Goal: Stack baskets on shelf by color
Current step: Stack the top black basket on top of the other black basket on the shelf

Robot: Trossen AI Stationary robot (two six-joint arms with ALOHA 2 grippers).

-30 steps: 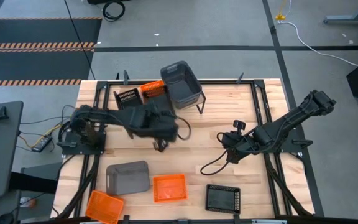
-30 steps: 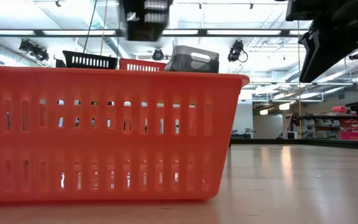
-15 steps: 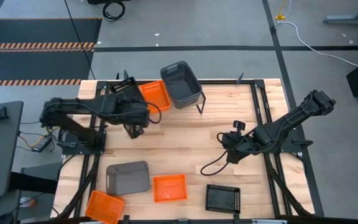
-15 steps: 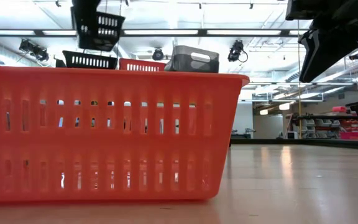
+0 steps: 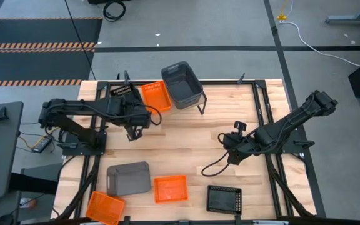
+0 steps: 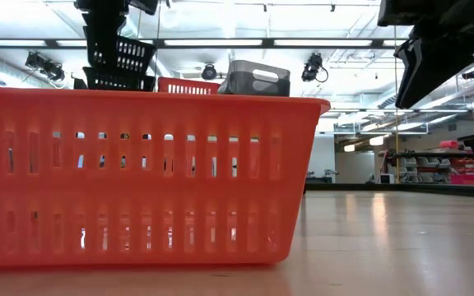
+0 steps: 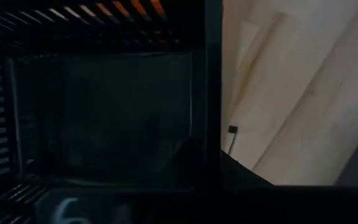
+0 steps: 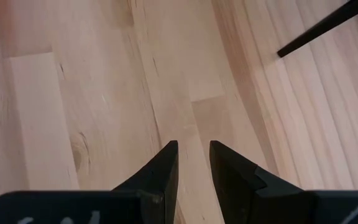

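Observation:
The shelf point(image 5: 200, 100) stands at the table's far side and carries a black basket point(image 6: 120, 80), an orange basket point(image 5: 155, 95) and a dark-grey bin point(image 5: 181, 83). My left gripper point(image 6: 99, 37) is shut on a second black basket point(image 6: 130, 54), which hangs tilted just above the black one on the shelf. The left wrist view looks into its dark inside point(image 7: 104, 112). My right gripper point(image 8: 192, 146) hovers open over bare wood at the table's right middle point(image 5: 229, 152), with nothing between its fingers. My left gripper holds the black basket by one end wall point(image 6: 110, 51), coming at it from above and pointing steeply down. The basket hangs tilted, clear of the black basket beneath it. The arm and the dark basket hide the fingers' exact place.
Near the table's front edge lie a dark-grey bin point(image 5: 129, 178), two orange baskets point(image 5: 170, 189) point(image 5: 105, 207) and a black basket point(image 5: 224, 200). The nearer orange basket fills the low view point(image 6: 138, 177). Bare wood lies between the shelf and these baskets.
My left gripper has carried the black basket from the table's middle toward the left and far edge, up to the shelf. It has then sunk, so the basket hangs lower and more tilted, right over the black basket on the shelf.

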